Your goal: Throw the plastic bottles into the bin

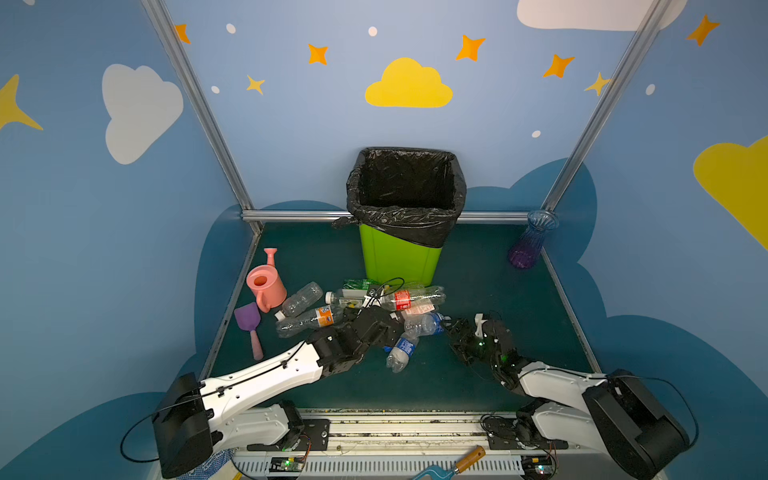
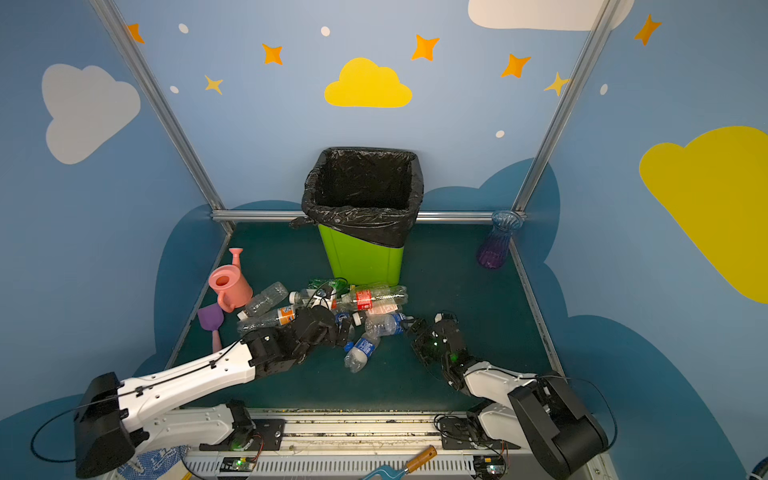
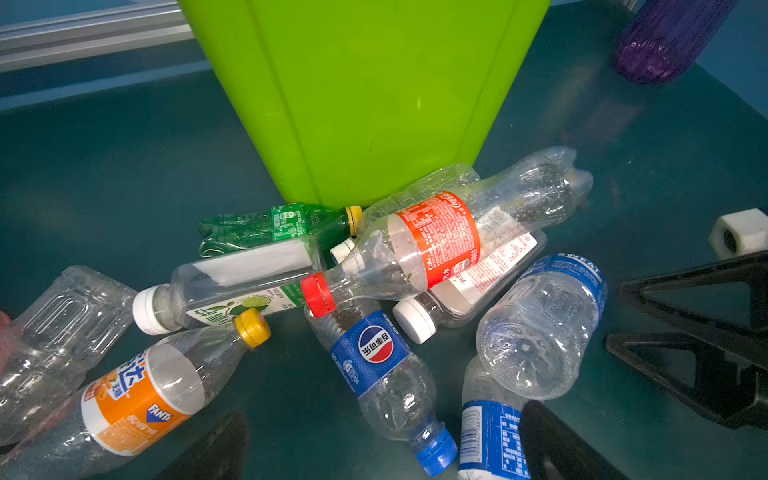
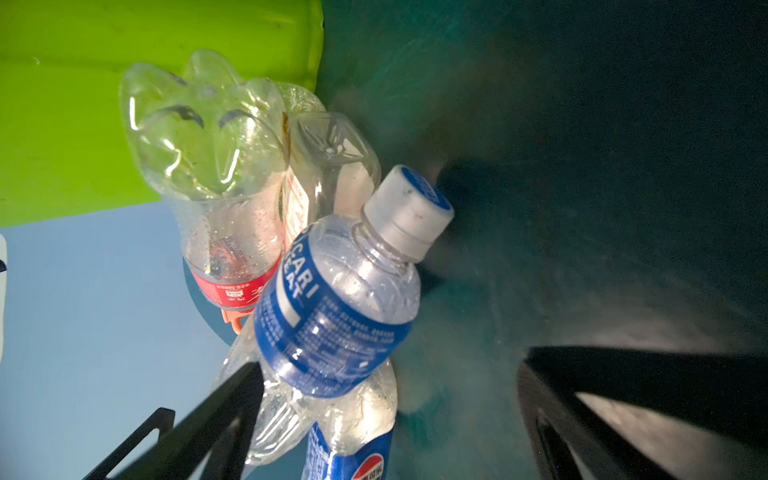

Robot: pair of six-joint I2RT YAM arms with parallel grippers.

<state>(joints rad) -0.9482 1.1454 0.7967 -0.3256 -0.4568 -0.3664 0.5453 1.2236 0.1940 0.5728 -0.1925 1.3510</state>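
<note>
The lime-green bin (image 1: 399, 257) (image 2: 361, 259) with its black liner stands at the back centre. Several plastic bottles lie piled before it: a red-labelled one (image 1: 409, 298) (image 3: 436, 237), an orange-labelled one (image 1: 320, 318) (image 3: 133, 407), a Pepsi one (image 3: 374, 353), a blue-labelled one with a white cap (image 1: 424, 324) (image 4: 332, 316), and a green one (image 3: 274, 224). My left gripper (image 1: 376, 311) (image 3: 382, 446) hangs open over the Pepsi bottle. My right gripper (image 1: 453, 328) (image 4: 390, 365) is open at the pile's right side, and the blue-labelled bottle lies by one finger.
A pink watering can (image 1: 266, 284) and a purple shovel (image 1: 249, 324) lie left of the pile. A blue-purple vase (image 1: 530, 245) (image 3: 660, 41) stands in the back right corner. Aluminium rails and blue walls enclose the green floor. A wooden-handled tool (image 1: 461, 461) rests at the front.
</note>
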